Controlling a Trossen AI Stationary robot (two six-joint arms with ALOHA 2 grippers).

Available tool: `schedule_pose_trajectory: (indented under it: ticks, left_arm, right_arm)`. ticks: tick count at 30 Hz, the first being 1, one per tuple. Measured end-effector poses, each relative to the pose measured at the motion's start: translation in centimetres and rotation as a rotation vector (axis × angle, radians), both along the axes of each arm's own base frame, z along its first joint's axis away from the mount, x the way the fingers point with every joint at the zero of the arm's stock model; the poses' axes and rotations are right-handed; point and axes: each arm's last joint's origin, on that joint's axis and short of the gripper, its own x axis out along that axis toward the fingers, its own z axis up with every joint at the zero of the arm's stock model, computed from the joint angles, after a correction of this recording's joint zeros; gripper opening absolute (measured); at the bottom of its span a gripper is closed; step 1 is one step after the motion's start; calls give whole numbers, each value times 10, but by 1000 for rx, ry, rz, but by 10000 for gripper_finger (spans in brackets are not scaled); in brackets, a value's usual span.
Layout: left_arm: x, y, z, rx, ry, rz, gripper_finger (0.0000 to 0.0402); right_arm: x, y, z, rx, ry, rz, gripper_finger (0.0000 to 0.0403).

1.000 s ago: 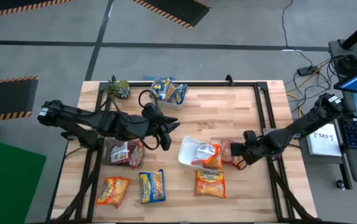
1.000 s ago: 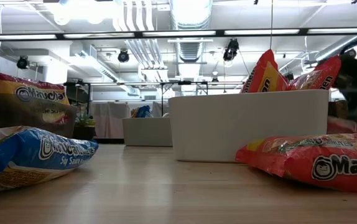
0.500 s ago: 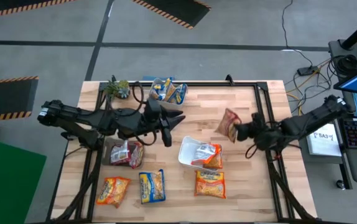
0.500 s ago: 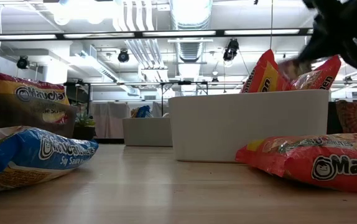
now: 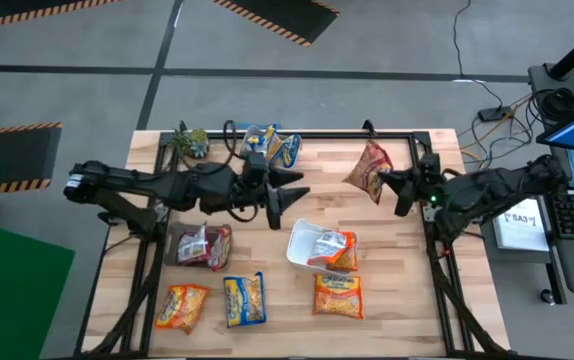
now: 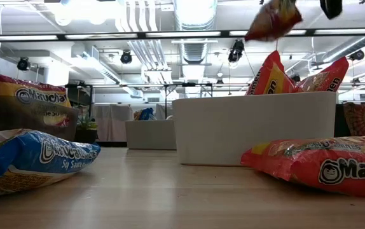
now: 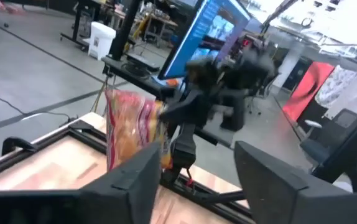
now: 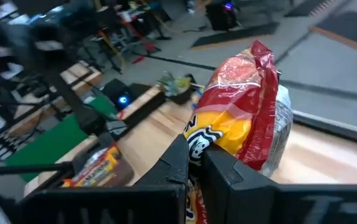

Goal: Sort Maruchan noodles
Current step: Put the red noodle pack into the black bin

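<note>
Your right gripper (image 5: 385, 180) clamps a red packet (image 5: 368, 172) aloft near the table's far edge; your left gripper (image 5: 289, 195) gapes empty; carry it to its matching pile.

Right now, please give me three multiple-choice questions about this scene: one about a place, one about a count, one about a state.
1. Where is the red packet that the right gripper holds?
A. In the white tray
B. Lifted above the table
C. On the floor

2. How many packets lie loose along the table's front edge?
A. Three
B. One
C. Six

3. How are the left gripper's fingers?
A. Shut on a packet
B. Open, empty
C. Out of view

Answers: 1 B, the low view shows it hanging high above the white tray. 2 A, two orange packets and one blue packet lie there. 3 B, the left wrist view shows the fingers apart with nothing between.
</note>
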Motion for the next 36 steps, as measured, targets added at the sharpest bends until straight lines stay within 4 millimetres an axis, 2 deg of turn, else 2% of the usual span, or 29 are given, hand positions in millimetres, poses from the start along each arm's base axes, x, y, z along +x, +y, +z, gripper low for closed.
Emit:
schedule_pose_trajectory:
  ticks: [6, 10, 14, 24, 29, 36]
  left_arm:
    - [27, 3, -22, 11, 44, -38, 237]
    - [50, 6, -38, 11, 19, -185, 241]
    - [65, 12, -43, 1, -58, -311, 232]
    - [67, 24, -46, -41, -52, -326, 230]
    - [74, 23, -48, -88, -106, -402, 230]
    - [89, 21, -64, -171, -118, -440, 230]
  right_arm:
    - [10, 5, 26, -78, 11, 83, 11]
    - [18, 9, 40, -125, 29, 168, 11]
    - [25, 14, 56, -158, 47, 301, 11]
    - [25, 21, 95, -169, 84, 535, 11]
    - [37, 25, 100, -228, 106, 557, 11]
    - [58, 33, 101, -261, 143, 616, 11]
